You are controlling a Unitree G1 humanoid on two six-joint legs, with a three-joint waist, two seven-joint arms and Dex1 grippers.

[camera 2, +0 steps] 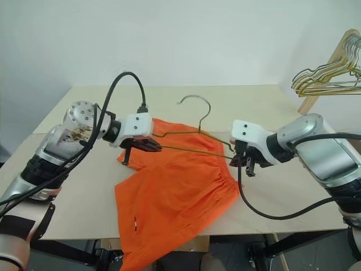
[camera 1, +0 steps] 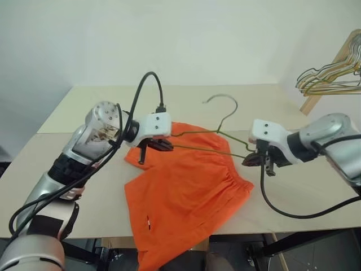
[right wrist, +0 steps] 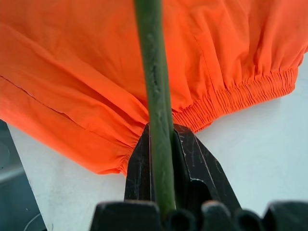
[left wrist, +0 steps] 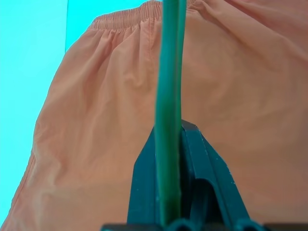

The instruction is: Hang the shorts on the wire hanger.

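No box, bin or basket stood on the table (camera 1: 84, 186); what lay on it was the shorts (camera 1: 180, 192), spread flat beneath my fingers, with one leg hanging over the near edge and the gathered waistband toward my right hand.

My left gripper (camera 1: 159, 144) was clamped on the wire hanger (camera 1: 203, 148) at its left end. In the left wrist view the two black fingers (left wrist: 144, 183) pressed together with the wire (left wrist: 168, 120) running straight up between them, and the orange cloth lay behind and below the fingertips, apart from them as far as I could tell.

My right gripper (camera 1: 255, 159) was clamped on the hanger's other end. The right wrist view showed its fingers (right wrist: 137, 168) closed tight on the wire (right wrist: 155, 96), with the elastic waistband just beyond the fingertips and the pale tabletop beside it. Whether those fingers also brushed the fabric I could not tell.

Between my two hands the hanger was held above the shorts, its long bottom wire stretching from one set of fingers to the other, its hook (camera 1: 223, 101) pointing away from me over the bare table. The shorts were not yet threaded on it.

Off past my right hand, well apart, a bunch of wire hangers (camera 1: 333, 76) hung on a wooden frame (camera 1: 333, 62).
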